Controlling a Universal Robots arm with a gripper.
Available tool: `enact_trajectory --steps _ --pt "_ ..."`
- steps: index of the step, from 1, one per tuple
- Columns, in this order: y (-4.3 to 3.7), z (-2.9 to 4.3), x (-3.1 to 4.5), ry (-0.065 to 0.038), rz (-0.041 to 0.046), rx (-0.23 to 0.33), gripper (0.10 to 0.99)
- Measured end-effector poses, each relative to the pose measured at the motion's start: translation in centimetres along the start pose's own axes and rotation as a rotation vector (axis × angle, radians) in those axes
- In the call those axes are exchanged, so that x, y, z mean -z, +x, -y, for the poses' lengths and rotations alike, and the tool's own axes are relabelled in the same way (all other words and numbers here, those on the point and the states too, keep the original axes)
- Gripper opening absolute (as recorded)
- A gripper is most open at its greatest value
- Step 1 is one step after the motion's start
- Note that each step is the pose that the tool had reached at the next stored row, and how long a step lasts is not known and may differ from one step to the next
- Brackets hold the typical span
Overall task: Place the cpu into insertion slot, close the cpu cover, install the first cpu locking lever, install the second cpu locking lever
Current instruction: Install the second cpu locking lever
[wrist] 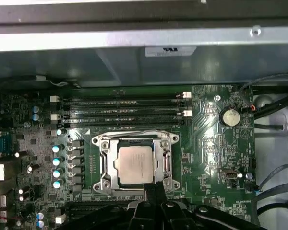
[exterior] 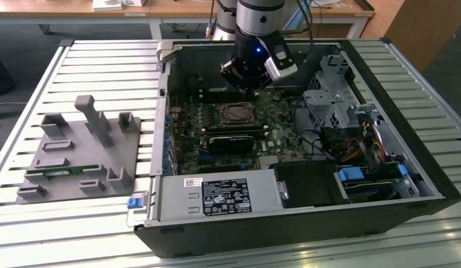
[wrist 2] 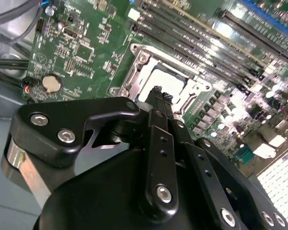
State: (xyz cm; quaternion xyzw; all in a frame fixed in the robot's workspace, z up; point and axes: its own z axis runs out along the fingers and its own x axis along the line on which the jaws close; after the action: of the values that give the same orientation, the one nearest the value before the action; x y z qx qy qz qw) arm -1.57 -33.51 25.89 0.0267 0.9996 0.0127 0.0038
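The cpu (wrist: 137, 165) lies flat in the insertion slot (exterior: 236, 114), its dull silver face showing through the cut-out of the cpu cover (wrist: 105, 165), which rests down around it. In the second wrist view the cpu (wrist 2: 172, 82) and the cover frame (wrist 2: 134, 72) sit just beyond my fingertips. A thin wire lever (wrist: 134, 132) runs along the frame's edge; whether it is latched I cannot tell. My gripper (wrist: 153, 191) (wrist 2: 161, 96) hangs shut and empty just above the socket's near edge. In the exterior view the gripper (exterior: 245, 84) is over the board, behind the slot.
Long memory slots (wrist: 125, 108) lie beside the socket, and a coin battery (wrist: 229, 116) is on the board. A black card (exterior: 230, 142), the power supply (exterior: 223, 198) and a drive cage (exterior: 334, 106) crowd the case. A grey fixture (exterior: 81, 151) stands at the exterior view's left.
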Motion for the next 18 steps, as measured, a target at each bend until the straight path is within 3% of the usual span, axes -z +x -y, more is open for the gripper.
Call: enact_trajectory --steps 7,18 --pt "-0.07 1.28 -0.14 0.000 -0.0015 0.000 0.106" --pt "-0.09 1.91 -0.86 0.001 -0.0119 0.000 0.106"
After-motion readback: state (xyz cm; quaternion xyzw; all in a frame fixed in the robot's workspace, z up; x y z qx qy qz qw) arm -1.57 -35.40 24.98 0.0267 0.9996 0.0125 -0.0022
